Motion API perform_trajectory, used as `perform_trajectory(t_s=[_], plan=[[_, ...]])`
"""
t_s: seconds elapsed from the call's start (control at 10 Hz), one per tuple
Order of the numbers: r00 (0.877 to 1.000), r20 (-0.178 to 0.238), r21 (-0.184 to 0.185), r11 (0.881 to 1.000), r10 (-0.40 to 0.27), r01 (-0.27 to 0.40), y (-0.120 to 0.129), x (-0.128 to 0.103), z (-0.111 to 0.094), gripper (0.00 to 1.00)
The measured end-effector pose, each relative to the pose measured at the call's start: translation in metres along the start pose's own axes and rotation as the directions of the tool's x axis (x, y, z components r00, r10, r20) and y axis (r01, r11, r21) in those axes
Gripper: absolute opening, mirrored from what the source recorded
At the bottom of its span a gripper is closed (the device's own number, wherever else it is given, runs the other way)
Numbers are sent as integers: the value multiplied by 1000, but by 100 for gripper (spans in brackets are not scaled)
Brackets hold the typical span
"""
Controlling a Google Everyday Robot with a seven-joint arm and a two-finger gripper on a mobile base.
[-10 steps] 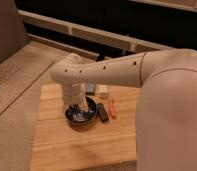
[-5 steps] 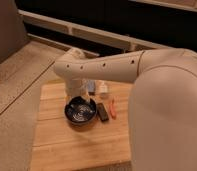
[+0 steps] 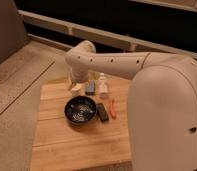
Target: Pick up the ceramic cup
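The ceramic cup (image 3: pixel 76 90) is a small cream-beige cylinder seen against the wooden table (image 3: pixel 57 145), just beyond the far rim of the dark bowl (image 3: pixel 80 110). My gripper (image 3: pixel 73 81) hangs under the white arm's rounded end (image 3: pixel 82 59), directly over the cup and well above it. The arm covers most of the gripper. I cannot tell whether the cup rests on the table or is lifted.
A small white bottle (image 3: pixel 102 85) and a bluish block (image 3: pixel 90 88) stand right of the cup. A black bar (image 3: pixel 102 112) and an orange stick (image 3: pixel 112 108) lie right of the bowl. My bulky white arm (image 3: pixel 167 110) covers the table's right side. Speckled floor lies to the left.
The arm's end has moved from above the bowl back and to the right, so the whole bowl now shows. The gripper now sits over the cup behind the bowl.
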Motion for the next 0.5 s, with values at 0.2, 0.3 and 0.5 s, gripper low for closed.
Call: perform_trajectory(t_s=[0.2, 0.3, 0.5], plan=[[1000, -1, -28, 1000, 4, -4, -8, -7, 4, 65], [1000, -1, -28, 1000, 5, -5, -9, -7, 4, 65], [1000, -2, -29, 1000, 1, -1, -6, -7, 4, 65]])
